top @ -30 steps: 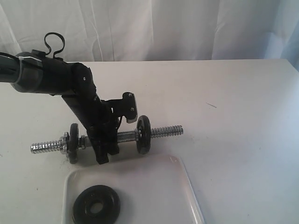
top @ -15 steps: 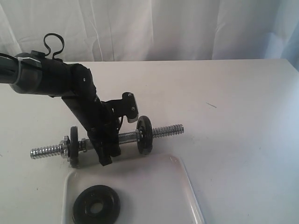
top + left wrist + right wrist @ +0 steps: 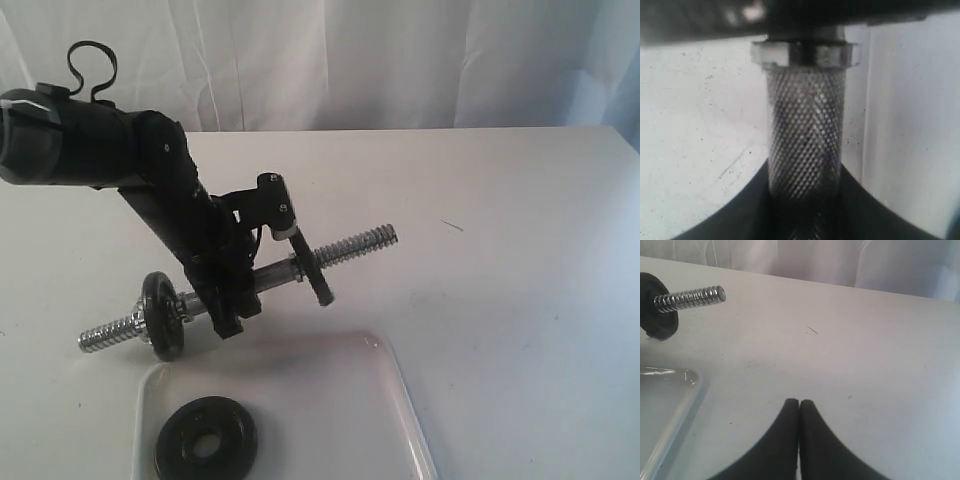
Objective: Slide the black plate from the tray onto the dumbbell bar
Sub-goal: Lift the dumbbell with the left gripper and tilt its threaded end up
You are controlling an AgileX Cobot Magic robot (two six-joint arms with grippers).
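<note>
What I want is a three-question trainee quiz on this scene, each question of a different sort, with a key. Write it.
1. True or false: the black plate lies flat in the tray.
2. Multiple choice: the left gripper is clamped on A) the knurled middle of the dumbbell bar, B) one of its threaded ends, C) nothing.
3. Short answer: is the right gripper open or shut, and what does it hold?
Key: 1 true; 2 A; 3 shut, holding nothing.
</note>
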